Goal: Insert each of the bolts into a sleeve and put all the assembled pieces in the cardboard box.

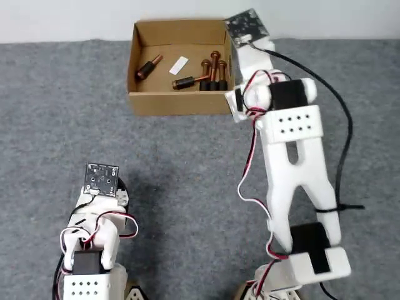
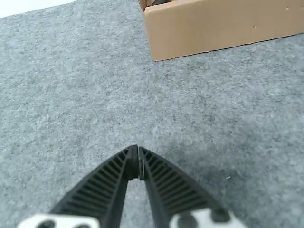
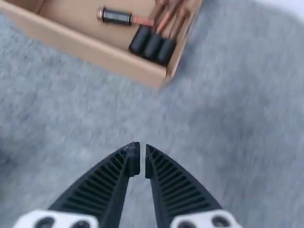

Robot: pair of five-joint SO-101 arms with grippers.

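Left gripper (image 2: 137, 164): clenched, empty, above the grey mat (image 2: 71, 95). Cardboard box (image 1: 178, 103): the high view shows five bolt-and-sleeve assemblies (image 1: 214, 70) and a white slip (image 1: 179, 65) inside; the left wrist view presents its outer wall. Right gripper (image 3: 142, 159): closed, empty, near the box's corner.

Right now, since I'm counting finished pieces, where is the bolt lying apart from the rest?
High view: the bolt lies inside the box near its left wall, left of the white slip; the others cluster by the right wall.
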